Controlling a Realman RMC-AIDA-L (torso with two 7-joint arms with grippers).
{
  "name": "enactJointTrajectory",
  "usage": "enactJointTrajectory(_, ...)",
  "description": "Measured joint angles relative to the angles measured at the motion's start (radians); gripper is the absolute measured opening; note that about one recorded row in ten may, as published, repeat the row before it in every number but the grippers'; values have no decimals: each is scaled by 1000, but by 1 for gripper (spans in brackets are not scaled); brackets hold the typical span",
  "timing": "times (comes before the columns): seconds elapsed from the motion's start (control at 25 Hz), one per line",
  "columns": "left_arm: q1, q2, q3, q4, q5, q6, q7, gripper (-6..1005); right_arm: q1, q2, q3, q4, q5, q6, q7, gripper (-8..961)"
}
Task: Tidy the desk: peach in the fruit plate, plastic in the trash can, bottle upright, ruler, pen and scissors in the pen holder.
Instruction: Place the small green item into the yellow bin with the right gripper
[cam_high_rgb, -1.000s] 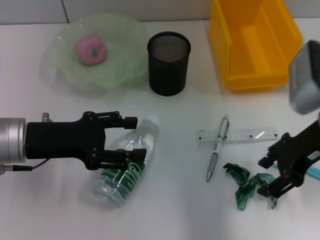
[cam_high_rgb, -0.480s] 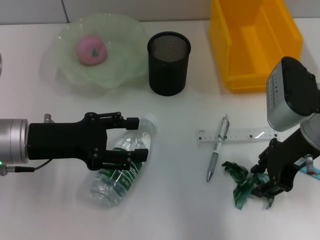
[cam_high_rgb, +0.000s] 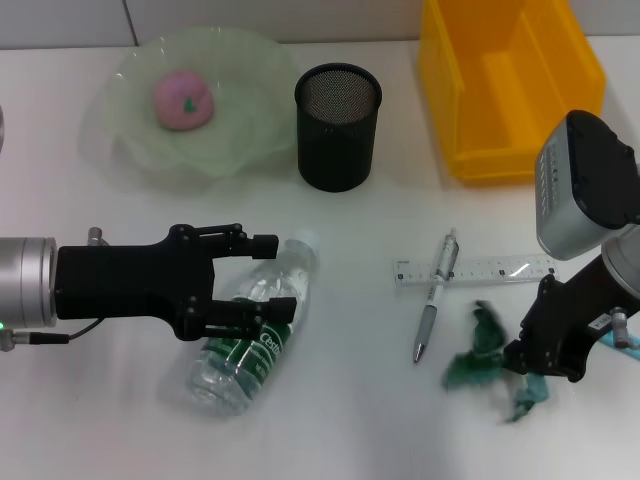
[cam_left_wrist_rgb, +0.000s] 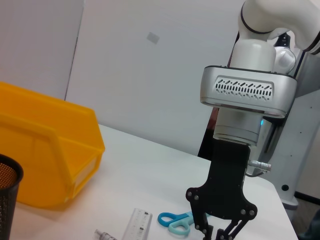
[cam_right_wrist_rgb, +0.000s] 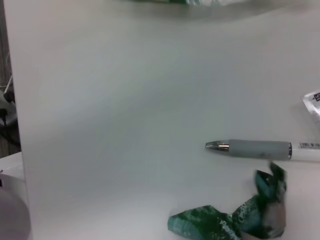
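A clear bottle with a green label lies on its side at the front left. My left gripper is open, with its fingers above the bottle. My right gripper is shut on the green plastic wrapper at the front right; the wrapper also shows in the right wrist view. The pen lies across the clear ruler. The blue scissors peek out behind the right arm. The pink peach sits in the green fruit plate.
The black mesh pen holder stands at the back middle. The yellow bin stands at the back right. The left wrist view shows the right gripper, the scissors, the ruler and the bin.
My right arm came down over the green plastic and closed on it; the wrapper is pulled up and reshaped. The bottle wobbled slightly beneath the left fingers.
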Motion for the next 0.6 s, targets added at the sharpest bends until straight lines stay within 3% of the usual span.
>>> enactJointTrajectory(0.16, 0, 0, 0, 0, 0, 0, 0, 814, -11, 0, 30, -23, 10, -27, -5, 59)
enactJointTrajectory(0.24, 0, 0, 0, 0, 0, 0, 0, 814, -27, 0, 136, -83, 58, -85, -38, 1)
enactJointTrajectory(0.28, 1, 0, 0, 0, 0, -1, 1, 814, -27, 0, 136, -83, 58, -85, -38, 1)
enactJointTrajectory(0.4, 4, 0, -1, 0, -2, 3, 2, 814, -34, -5, 311, -149, 150, -155, -82, 1)
enactJointTrajectory(0.44, 5, 0, -2, 0, -2, 4, 2, 814, -36, -7, 452, -180, 232, -177, -108, 1)
enactJointTrajectory(0.48, 5, 0, -2, 0, -2, 4, 2, 814, -36, -7, 452, -180, 232, -177, -108, 1)
enactJointTrajectory(0.6, 7, 0, -2, 0, -2, 4, 3, 814, -42, -7, 638, -185, 342, -114, -143, 0)
